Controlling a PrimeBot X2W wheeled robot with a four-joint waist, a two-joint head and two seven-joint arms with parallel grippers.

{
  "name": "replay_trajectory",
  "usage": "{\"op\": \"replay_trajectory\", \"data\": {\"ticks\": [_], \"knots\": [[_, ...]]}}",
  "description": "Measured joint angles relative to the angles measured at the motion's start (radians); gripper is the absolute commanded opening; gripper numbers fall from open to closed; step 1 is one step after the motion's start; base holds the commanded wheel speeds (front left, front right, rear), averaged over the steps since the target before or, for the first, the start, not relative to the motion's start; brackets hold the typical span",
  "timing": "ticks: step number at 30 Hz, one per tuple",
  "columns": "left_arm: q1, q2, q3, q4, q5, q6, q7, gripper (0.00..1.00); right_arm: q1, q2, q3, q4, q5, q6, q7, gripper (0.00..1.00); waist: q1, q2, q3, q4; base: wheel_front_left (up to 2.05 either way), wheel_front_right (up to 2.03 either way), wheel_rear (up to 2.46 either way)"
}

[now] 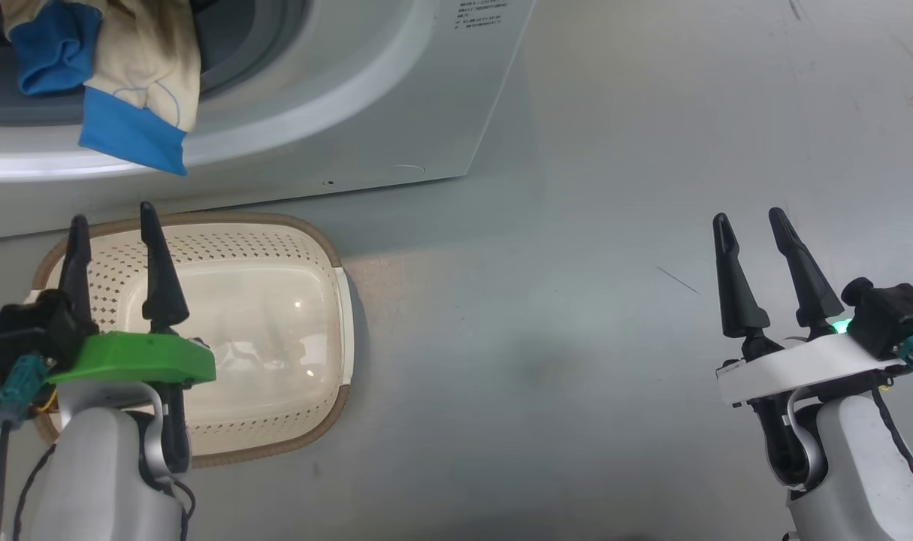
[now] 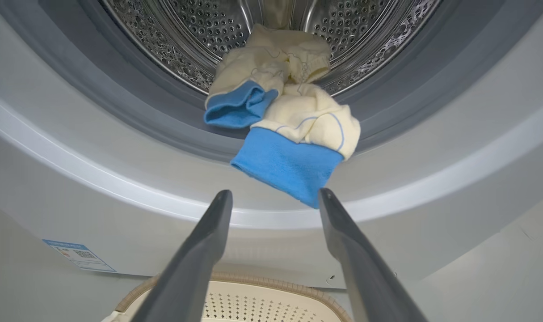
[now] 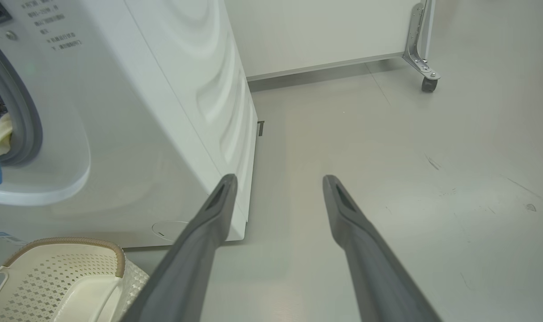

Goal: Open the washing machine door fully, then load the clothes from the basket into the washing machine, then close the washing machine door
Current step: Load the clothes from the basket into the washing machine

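- Light was soft, cool and even. The floor (image 1: 614, 338) carried a dull sheen, with no hard shadows on it.
- A faint shadow hugged the right edge of the basket (image 1: 201, 225), and pinpoint glare sat on its glossy bottom.
- The lower rim of the washing machine (image 1: 396, 90) burned to a bright white band at the head view's far left.
- Left wrist view: the clothes (image 2: 298, 120) were crisp and the drum (image 2: 191, 27) sparkled. The fingers (image 2: 195, 259) of the left hand (image 2: 275, 193) went soft near the lens.
- Right wrist view: the fingers (image 3: 365, 250) of the right hand (image 3: 280, 178) blurred low down, and wide-angle bowing curved the machine's edges.
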Motion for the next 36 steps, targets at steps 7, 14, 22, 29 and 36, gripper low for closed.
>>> {"op": "replay_trajectory", "data": {"ticks": [7,14,22,29,36], "knots": [[-0.072,0.026,0.002,-0.009,0.008,0.000,0.032,1.00,0.000,0.002,0.003,0.002,0.000,0.000,0.000,1.00,0.0000,0.0000,-0.002,-0.014,0.00,0.00,0.00],[-0.151,0.061,-0.001,0.023,0.030,-0.002,0.069,1.00,0.000,0.003,0.016,0.006,0.000,0.000,0.000,1.00,0.0000,0.0000,-0.004,-0.026,0.00,0.00,0.00],[-0.241,0.093,-0.002,0.082,0.039,-0.009,0.119,1.00,0.000,0.005,0.036,0.012,0.000,0.000,0.000,1.00,0.0000,0.0000,-0.009,-0.048,0.00,0.00,0.00],[-0.319,0.110,0.002,0.157,0.044,-0.021,0.156,1.00,0.002,0.002,0.046,0.016,0.000,0.000,0.000,1.00,0.0000,0.0000,-0.010,-0.068,0.00,0.00,0.00],[-0.384,0.133,0.018,0.250,0.033,-0.032,0.185,1.00,0.017,-0.010,0.054,0.018,0.000,0.000,0.000,1.00,0.0000,0.0000,-0.008,-0.083,0.00,0.00,0.00]]}}
